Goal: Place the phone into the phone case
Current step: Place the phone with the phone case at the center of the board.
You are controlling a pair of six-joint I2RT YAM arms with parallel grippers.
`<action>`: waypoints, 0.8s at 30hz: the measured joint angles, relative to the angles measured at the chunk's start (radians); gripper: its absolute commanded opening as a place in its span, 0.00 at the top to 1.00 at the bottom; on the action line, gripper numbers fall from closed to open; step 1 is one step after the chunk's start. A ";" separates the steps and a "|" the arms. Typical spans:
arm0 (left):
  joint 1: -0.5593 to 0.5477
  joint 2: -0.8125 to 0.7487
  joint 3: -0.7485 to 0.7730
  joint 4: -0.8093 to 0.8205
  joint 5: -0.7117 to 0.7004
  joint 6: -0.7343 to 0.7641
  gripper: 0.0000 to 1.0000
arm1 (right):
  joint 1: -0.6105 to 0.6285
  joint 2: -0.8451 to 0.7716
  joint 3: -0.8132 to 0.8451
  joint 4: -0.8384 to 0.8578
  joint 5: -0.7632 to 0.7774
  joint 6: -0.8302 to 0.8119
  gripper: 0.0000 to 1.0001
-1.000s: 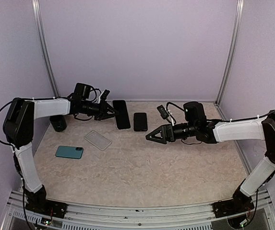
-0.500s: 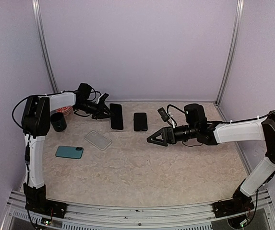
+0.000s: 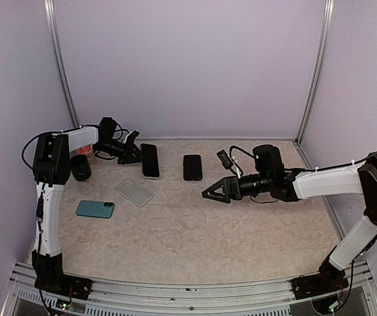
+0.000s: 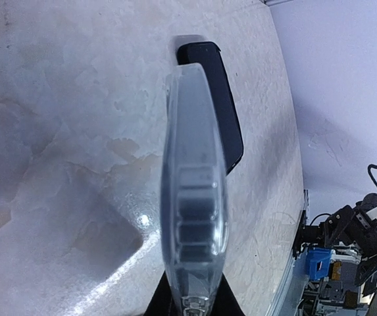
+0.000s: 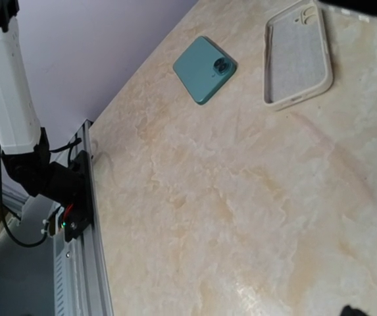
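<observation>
Phone (image 3: pixel 150 160) near table's (image 3: pixel 195 237) far edge; left gripper (image 3: pixel 137 155) jaws closed on it; right gripper (image 3: pixel 206 193) spread over open mid-table.

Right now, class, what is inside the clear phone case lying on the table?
Nothing: the clear case lies open side up and empty, with the marbled table showing through its back. No phone is in it. The strip of table under its frosted rim is covered.

Left gripper (image 3: pixel 135 154) reaches back-left, jaws clamped; right gripper (image 3: pixel 209 192) points toward centre, jaws spread wide.
</observation>
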 measured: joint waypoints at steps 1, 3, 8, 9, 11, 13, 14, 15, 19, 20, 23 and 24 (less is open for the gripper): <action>0.006 0.003 0.004 0.000 0.003 0.000 0.92 | 0.000 0.000 -0.003 0.001 0.000 0.000 0.01; 0.016 0.017 0.013 -0.001 0.010 0.000 0.92 | 0.000 0.000 -0.008 0.001 0.000 0.000 0.01; 0.029 0.062 0.034 -0.003 0.019 -0.003 0.91 | 0.000 0.000 -0.010 0.001 0.000 0.003 0.01; 0.029 0.070 0.038 -0.003 0.021 -0.004 0.91 | 0.000 0.000 -0.010 0.001 0.000 0.003 0.00; 0.029 0.081 0.040 -0.005 0.023 -0.007 0.91 | 0.000 0.000 -0.010 0.001 0.000 0.004 0.00; 0.028 0.093 0.051 -0.007 0.026 -0.016 0.89 | 0.000 0.000 -0.010 0.001 0.000 0.004 0.01; 0.026 0.100 0.058 -0.005 0.027 -0.019 0.88 | 0.000 0.000 -0.010 0.002 0.000 0.004 0.00; 0.024 0.105 0.066 -0.007 0.029 -0.023 0.87 | 0.000 0.000 -0.010 0.002 0.000 0.005 0.01; 0.022 0.118 0.089 -0.003 0.034 -0.030 0.85 | 0.000 0.003 -0.010 0.014 -0.003 0.012 0.01; 0.022 0.119 0.091 -0.002 0.034 -0.033 0.85 | 0.000 0.005 -0.010 0.016 -0.004 0.014 0.00; 0.021 0.126 0.098 0.002 0.041 -0.045 0.82 | 0.000 0.013 -0.010 0.024 -0.008 0.020 0.00; 0.021 0.130 0.100 0.006 0.042 -0.048 0.81 | 0.000 0.016 -0.010 0.024 -0.008 0.023 0.01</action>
